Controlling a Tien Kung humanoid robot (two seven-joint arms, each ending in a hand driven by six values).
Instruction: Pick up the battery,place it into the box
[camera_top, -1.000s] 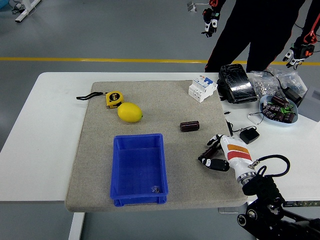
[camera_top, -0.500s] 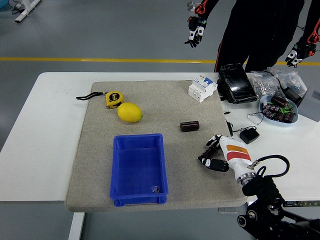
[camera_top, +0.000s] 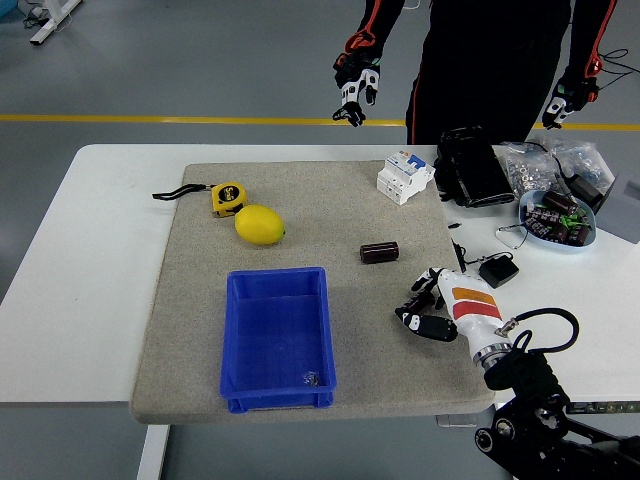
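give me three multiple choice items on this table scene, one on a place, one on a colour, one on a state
1. Where does the battery lie?
A. inside the box
B. on the grey mat, between the box and the white breaker
C. in the bowl at the right

2. What colour is the box?
A. blue
B. red
C. white

3. What is the state of the right hand?
A. closed around the battery
B. resting on the mat with its fingers holding nothing
C. inside the box

Answers:
1. B: the dark cylinder lies on the mat, right of and beyond the box, nearer than the breaker.
2. A: its walls and floor are plainly blue.
3. B: the hand sits near the mat's right edge, apart from the battery, with nothing in it.
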